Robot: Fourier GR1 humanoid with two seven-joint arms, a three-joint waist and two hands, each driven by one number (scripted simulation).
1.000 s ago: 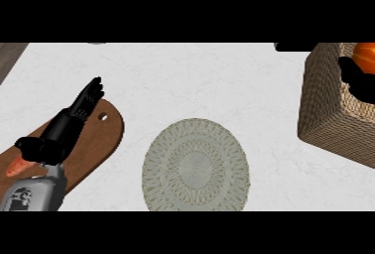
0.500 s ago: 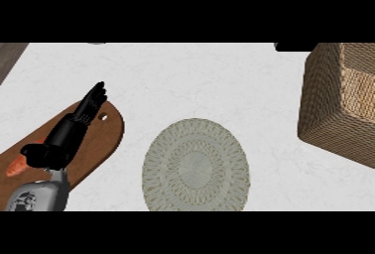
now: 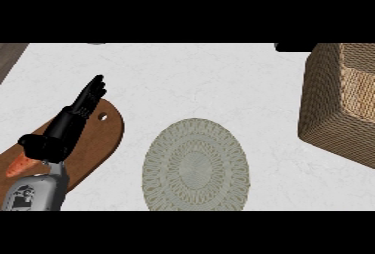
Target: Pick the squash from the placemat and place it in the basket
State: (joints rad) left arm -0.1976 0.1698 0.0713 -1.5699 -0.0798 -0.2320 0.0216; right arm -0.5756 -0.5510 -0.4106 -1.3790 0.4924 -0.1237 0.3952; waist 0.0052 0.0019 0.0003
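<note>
A white, faintly marbled counter (image 3: 190,79) is seen from steeply above. At the lower left, the robot's left hand (image 3: 70,124) rests above a brown wooden cutting board (image 3: 99,144), its black fingers (image 3: 92,94) straight and close together, pointing up and slightly right past the board's rounded end; they hold nothing. A small hole pierces the board near that end. The grey forearm (image 3: 33,191) enters from the lower edge. Just beside the wrist, at the board's left margin, a small orange object (image 3: 18,166) peeks out, mostly hidden by the arm; what it is cannot be told.

At centre lies a round, grey-green woven placemat (image 3: 195,166) with a ringed pattern, bare on top and cut by the lower edge. It sits just right of the cutting board, apart from it.

At the right edge stands a woven wicker basket (image 3: 330,114), its near wall facing the placemat and its opening partly out of frame. The squash shows nowhere; whether it lies inside the basket cannot be told from this angle. No writing, label or brand can be read on anything.
</note>
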